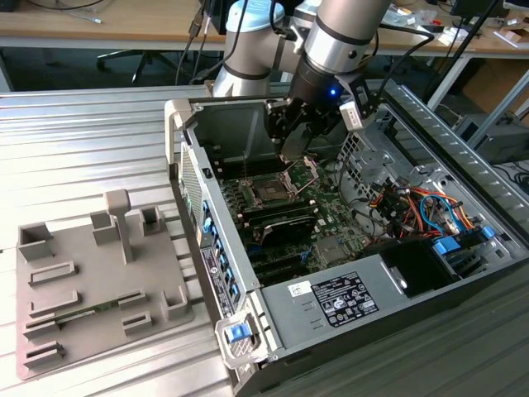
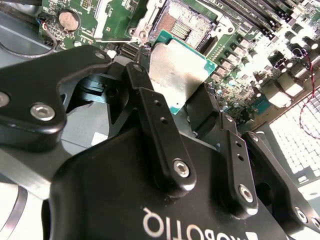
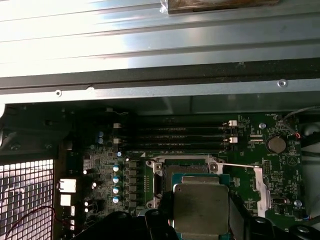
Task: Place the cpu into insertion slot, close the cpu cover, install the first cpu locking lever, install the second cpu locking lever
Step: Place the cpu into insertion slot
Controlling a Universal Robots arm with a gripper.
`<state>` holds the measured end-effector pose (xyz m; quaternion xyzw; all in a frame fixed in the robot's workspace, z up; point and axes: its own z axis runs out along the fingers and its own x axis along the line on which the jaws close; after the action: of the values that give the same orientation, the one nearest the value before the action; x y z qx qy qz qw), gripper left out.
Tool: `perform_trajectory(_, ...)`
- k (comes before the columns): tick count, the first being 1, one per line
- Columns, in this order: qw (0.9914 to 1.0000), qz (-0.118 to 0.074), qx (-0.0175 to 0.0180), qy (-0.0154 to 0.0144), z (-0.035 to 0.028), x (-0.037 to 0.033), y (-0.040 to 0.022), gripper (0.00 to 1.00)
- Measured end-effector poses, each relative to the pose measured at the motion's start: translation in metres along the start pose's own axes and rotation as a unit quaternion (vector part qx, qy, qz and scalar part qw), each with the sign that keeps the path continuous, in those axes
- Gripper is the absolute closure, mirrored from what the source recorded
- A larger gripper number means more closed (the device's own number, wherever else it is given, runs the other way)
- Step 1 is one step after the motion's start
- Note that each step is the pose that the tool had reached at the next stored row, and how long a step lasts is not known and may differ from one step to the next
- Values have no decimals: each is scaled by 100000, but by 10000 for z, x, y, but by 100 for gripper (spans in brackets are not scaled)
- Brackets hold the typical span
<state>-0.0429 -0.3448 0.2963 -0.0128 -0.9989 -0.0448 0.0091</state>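
Gripper [image 2: 176, 100] clamped on cpu [image 2: 180, 65] in second wrist view, bare slot [image 2: 182, 25] just beyond. First wrist view: cpu overlaps slot. Exterior view: arm [image 1: 339, 41] inside case [image 1: 331, 306].

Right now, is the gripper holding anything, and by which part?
Yes. The gripper is shut on the cpu, pinching it by two opposite side edges with its metal face left bare, close to the open insertion slot.

cpu [image 2: 180, 70]: silver face, tilted, above | insertion slot [image 2: 185, 22]: dark, uncovered
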Motion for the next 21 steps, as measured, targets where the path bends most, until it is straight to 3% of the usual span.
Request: perform_trajectory(21, 99998, 585, -13, -52, 12, 17, -1, 45)
